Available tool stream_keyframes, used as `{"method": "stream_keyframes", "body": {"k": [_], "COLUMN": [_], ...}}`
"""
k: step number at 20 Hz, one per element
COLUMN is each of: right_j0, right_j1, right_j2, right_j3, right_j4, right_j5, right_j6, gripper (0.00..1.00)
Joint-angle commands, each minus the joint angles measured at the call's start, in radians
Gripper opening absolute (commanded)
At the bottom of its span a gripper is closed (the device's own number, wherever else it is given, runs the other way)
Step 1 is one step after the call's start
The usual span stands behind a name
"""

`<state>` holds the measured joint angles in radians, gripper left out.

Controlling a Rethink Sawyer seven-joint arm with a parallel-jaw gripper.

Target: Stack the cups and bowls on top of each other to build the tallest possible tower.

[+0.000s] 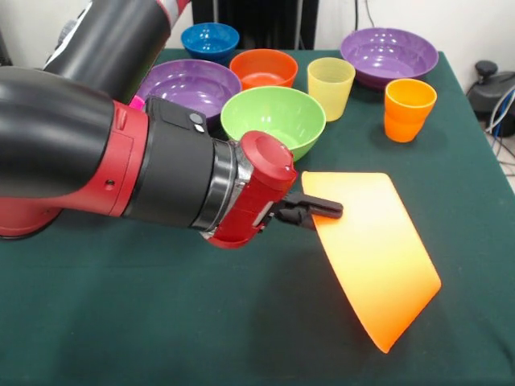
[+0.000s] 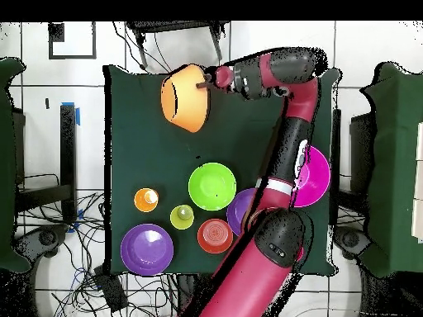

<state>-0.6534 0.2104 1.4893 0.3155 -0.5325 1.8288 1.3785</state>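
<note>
- A table (image 1: 161, 322) covered in dark green cloth is carrying everything; in the overhead view it is standing on a pale tiled floor (image 2: 372, 41) with loose cables (image 2: 91, 272) trailing off one corner.
- The red and black robot arm (image 1: 96, 161) is reaching low across the table, blocking much of one wide purple plastic bowl (image 1: 189, 84) and nearly all of the large hot pink bowl (image 2: 314, 175).
- Its black tool (image 1: 310, 211) is pinching shut on the rim of the large glossy orange plastic bowl (image 1: 374, 249), which is hanging tilted, lifted clear of the cloth.
- Behind it a medium lime green bowl (image 1: 273, 117) is sitting upright, well apart.
- Further back, a small red-orange bowl (image 1: 263, 67), a small blue bowl (image 1: 209, 39) and a second wide purple bowl (image 1: 389, 55) are standing separately.
- A translucent pale yellow tapered tumbler (image 1: 330, 87) and an orange tumbler (image 1: 409, 108) are standing upright near each other, between the green bowl and the second purple bowl.
</note>
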Motion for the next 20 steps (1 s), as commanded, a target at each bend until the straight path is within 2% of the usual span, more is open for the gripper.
{"method": "stream_keyframes", "body": {"k": [1,6,12,20], "right_j0": [-0.012,-0.017,-0.023,-0.029], "right_j1": [0.109,0.097,0.083,0.081], "right_j2": [-0.036,-0.050,-0.095,-0.110], "right_j3": [-0.086,-0.069,-0.038,-0.031], "right_j4": [-0.361,-0.386,-0.378,-0.368], "right_j5": [-0.123,-0.214,-0.316,-0.321], "right_j6": [-0.410,-0.423,-0.414,-0.418], "gripper": [0.00,0.00,0.00,0.00]}}
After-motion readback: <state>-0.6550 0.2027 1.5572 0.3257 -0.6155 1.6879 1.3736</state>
